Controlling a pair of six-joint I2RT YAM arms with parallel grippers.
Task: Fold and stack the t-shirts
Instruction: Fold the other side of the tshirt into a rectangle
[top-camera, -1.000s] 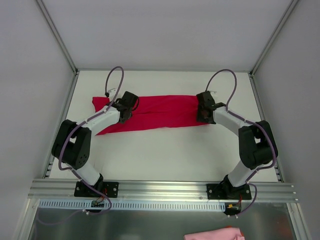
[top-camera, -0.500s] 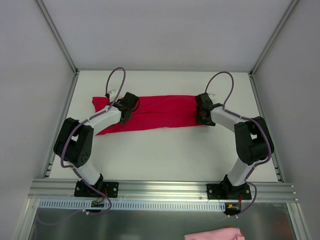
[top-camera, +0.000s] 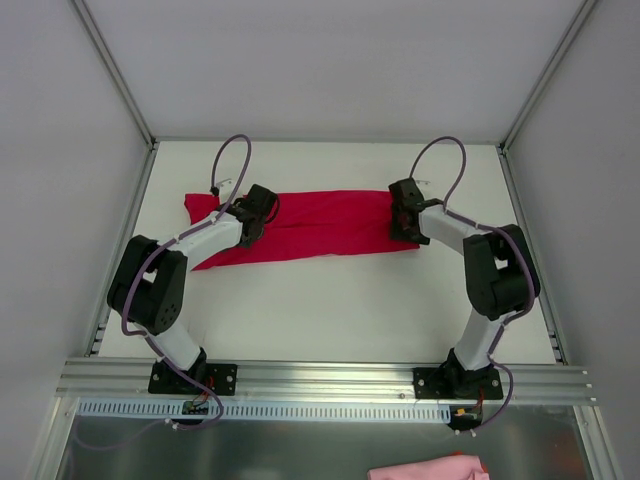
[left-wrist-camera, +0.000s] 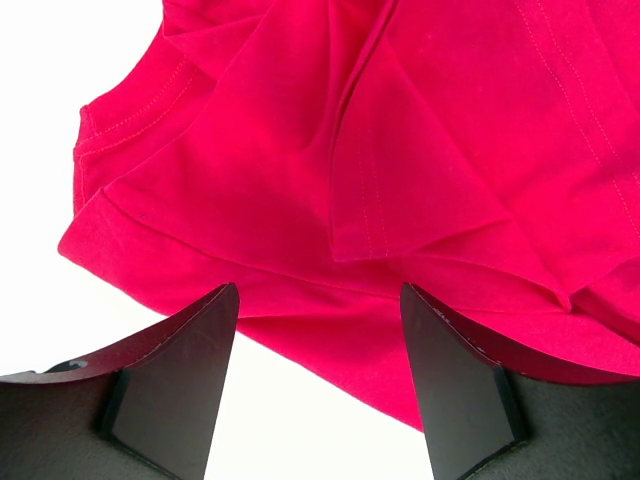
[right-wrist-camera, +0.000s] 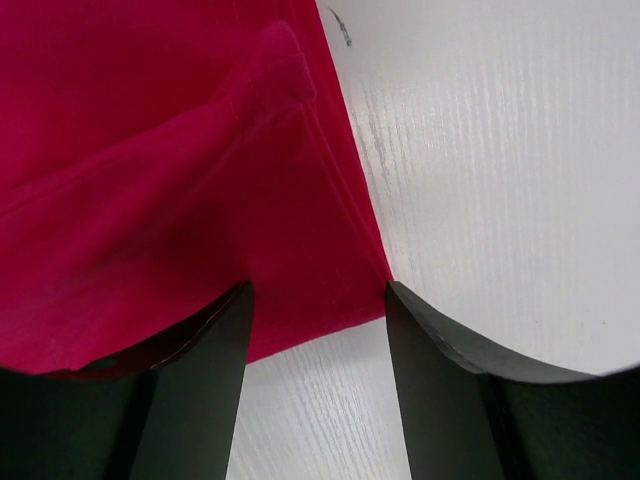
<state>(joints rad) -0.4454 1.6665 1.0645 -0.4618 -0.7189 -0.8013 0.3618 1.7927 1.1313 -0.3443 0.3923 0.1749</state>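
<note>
Red t-shirt lies in a long strip on the bench — L fingers & R fingers both open, one per end.

T-shirt across the table's far half

Lab robot cell: white panel walls, aluminium mounting rail.

White arms carry purple cables, black end effectors.
</note>
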